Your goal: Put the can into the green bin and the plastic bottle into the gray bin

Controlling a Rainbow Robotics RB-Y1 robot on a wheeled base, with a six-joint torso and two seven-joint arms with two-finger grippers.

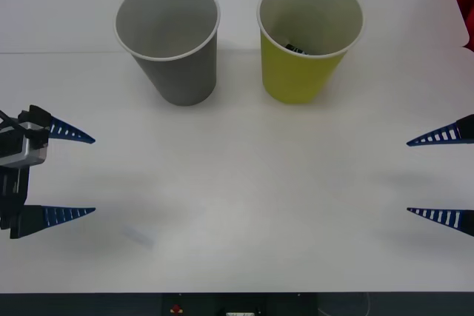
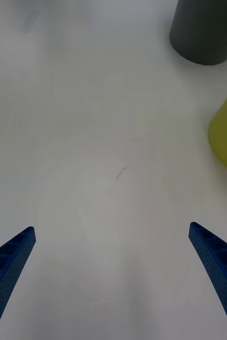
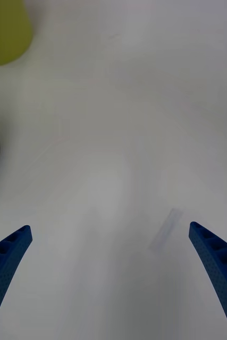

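Here the can (image 1: 298, 50) lies low inside the green bin (image 1: 300, 79), a dark shape against its near wall. The gray bin (image 1: 181, 72) stands just beside it on the white desk (image 1: 244, 183), upright. The left gripper (image 1: 85, 175) hovers at the desk's left edge, fingers spread wide and holding nothing; the right gripper (image 1: 415, 177) sits likewise at the right edge, fingers wide apart and bare.
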